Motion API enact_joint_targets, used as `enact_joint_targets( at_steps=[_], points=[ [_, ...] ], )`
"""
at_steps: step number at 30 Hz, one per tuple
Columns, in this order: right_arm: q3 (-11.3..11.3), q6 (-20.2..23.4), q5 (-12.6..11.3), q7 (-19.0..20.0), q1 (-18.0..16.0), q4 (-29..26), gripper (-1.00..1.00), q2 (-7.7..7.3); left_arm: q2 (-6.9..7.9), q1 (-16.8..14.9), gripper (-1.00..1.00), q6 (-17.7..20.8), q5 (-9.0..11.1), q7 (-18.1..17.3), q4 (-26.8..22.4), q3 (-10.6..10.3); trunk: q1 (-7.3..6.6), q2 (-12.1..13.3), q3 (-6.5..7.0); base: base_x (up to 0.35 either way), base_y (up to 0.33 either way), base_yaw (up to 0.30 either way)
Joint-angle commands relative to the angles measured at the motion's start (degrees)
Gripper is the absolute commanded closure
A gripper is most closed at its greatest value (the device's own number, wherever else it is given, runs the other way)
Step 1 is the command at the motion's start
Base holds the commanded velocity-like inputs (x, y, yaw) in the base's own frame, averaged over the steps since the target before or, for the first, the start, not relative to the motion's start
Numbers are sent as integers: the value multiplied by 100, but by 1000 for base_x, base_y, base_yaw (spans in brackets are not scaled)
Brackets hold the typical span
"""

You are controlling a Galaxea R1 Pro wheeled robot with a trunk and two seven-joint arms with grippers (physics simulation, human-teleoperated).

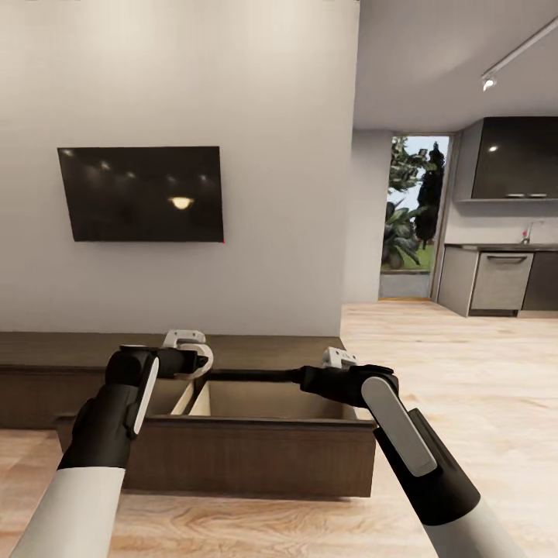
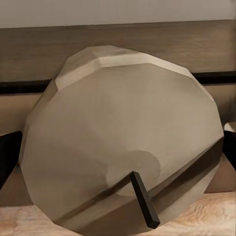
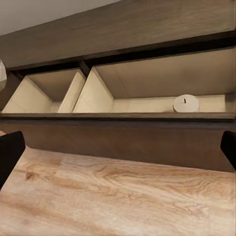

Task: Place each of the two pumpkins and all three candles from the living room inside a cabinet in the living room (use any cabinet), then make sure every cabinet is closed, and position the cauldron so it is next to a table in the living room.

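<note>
A long low dark-brown cabinet runs along the wall, with one wide drawer pulled out and its pale inside showing. My left gripper hovers over the drawer's middle. In the left wrist view it is shut on a fat beige candle with a black wick. Another candle lies in the drawer's compartment. My right gripper hangs at the drawer's right end, and its fingertips stand wide apart with nothing between them. The pumpkins, cauldron and table are out of view.
A black TV hangs on the pale wall above the cabinet. Light wood floor stretches to the right toward a kitchen with grey units and a glass doorway with plants behind it.
</note>
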Motion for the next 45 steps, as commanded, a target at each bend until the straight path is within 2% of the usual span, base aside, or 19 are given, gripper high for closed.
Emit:
enact_joint_targets(
  at_steps=[1,6,12,14,20,25,37,45],
  points=[
    [8,3,-50,-60,-7,-4,-100,-4,0,-4,100,17,-74,-59,13,-3,-24,38,11,0,0,0],
    [-8,3,-60,-61,-7,-6,-100,-26,-7,-10,100,17,-80,-59,137,-16,-134,239,101,0,0,0],
    [-34,3,-55,-61,-7,-7,-100,-48,-5,-13,100,17,-80,-52,761,-13,-265,479,208,0,0,0],
    [-116,7,-53,-61,-7,-5,-100,-56,-22,-17,100,17,-79,-51,990,-15,-309,560,244,0,0,0],
    [-256,17,-44,-74,-7,-5,-100,-78,-142,-26,100,17,-78,-43,1308,-42,-441,800,352,0,0,0],
    [-282,31,-40,-81,-7,-4,-100,-88,-266,-172,100,17,-65,-46,1856,-44,-551,1001,442,0,0,0],
    [-286,41,-27,-81,-7,-6,-100,-85,-320,-282,100,17,-59,-31,2266,-41,-814,1482,657,0,0,0],
    [-280,25,-14,-87,-7,1,-100,-74,-320,-285,100,17,-52,-46,2255,-42,-814,1482,657,26,0,0]
  ],
)
